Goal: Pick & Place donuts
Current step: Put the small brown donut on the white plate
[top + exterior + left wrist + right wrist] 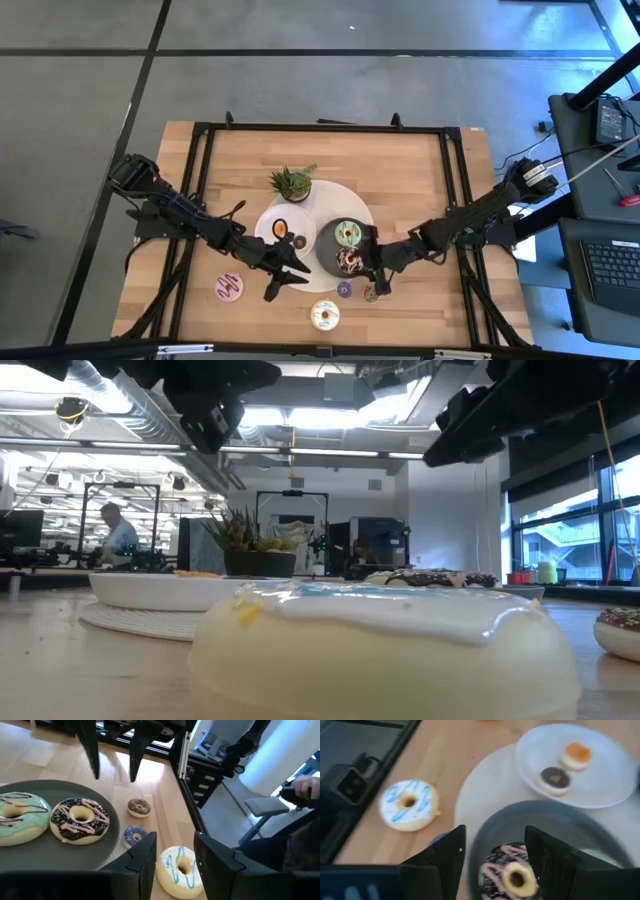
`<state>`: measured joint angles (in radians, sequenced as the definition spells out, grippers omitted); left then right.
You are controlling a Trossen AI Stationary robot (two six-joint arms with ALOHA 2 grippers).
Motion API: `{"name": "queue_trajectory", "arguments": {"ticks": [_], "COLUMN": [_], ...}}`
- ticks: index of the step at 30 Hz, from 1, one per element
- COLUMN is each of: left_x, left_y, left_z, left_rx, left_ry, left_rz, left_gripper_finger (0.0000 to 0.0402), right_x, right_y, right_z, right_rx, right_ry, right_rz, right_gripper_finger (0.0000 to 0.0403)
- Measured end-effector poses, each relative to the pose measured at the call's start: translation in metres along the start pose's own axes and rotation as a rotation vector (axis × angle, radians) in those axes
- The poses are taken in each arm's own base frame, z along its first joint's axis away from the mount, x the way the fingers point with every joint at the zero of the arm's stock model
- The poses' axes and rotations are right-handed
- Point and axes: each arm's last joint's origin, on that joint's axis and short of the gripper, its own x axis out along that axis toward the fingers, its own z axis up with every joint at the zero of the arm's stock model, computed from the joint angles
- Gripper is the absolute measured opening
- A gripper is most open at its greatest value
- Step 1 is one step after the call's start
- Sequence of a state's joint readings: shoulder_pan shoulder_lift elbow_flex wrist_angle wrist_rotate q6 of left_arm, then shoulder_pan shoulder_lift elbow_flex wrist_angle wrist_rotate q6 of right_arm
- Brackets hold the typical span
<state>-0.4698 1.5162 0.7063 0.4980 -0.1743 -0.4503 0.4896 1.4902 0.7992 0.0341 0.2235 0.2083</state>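
On the dark grey plate [362,246] lie a green-iced donut [347,234] and a chocolate donut with pink stripes [350,262]. The white plate [272,218] carries an orange mini donut [281,227] and a brown one [299,241]. Flat on the wood lie a pink donut [229,288], a white donut with blue icing [324,316], a purple mini donut [344,290] and a brown mini donut [371,294]. My left gripper [298,272] hangs open between the plates; in its wrist view the white donut [180,870] shows beyond its fingers. My right gripper [492,855] is open beside the chocolate donut [512,875].
A potted green plant [291,182] stands at the far side of a large round white mat [362,205] under both plates. A black frame [455,200] runs around the table's edges. Bare wood lies at the far left and far right. A person [118,535] sits far behind the table.
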Motion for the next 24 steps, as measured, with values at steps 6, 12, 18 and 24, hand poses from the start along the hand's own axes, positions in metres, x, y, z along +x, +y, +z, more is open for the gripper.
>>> {"name": "queue_trajectory", "arguments": {"ticks": [6, 12, 18, 24], "left_x": [0.000, 0.000, 0.000, 0.000], "left_y": [0.001, 0.002, 0.003, 0.003], "left_z": [0.000, -0.001, -0.002, -0.003], "left_rx": [0.059, 0.082, 0.085, 0.078], "left_ry": [-0.009, -0.008, 0.007, 0.016], "left_rz": [0.021, 0.053, 0.061, 0.065], "left_gripper_finger": [0.0123, 0.0122, 0.0120, 0.0118], "right_x": [-0.011, -0.010, 0.010, 0.031], "right_y": [0.018, 0.040, 0.049, 0.054], "right_z": [0.001, -0.008, -0.031, -0.045], "right_rx": [0.061, 0.210, 0.344, 0.369], "right_ry": [0.271, 0.445, 0.557, 0.611], "right_rz": [-0.007, -0.072, -0.126, -0.105], "right_gripper_finger": [0.0204, 0.0204, 0.0204, 0.0204]}}
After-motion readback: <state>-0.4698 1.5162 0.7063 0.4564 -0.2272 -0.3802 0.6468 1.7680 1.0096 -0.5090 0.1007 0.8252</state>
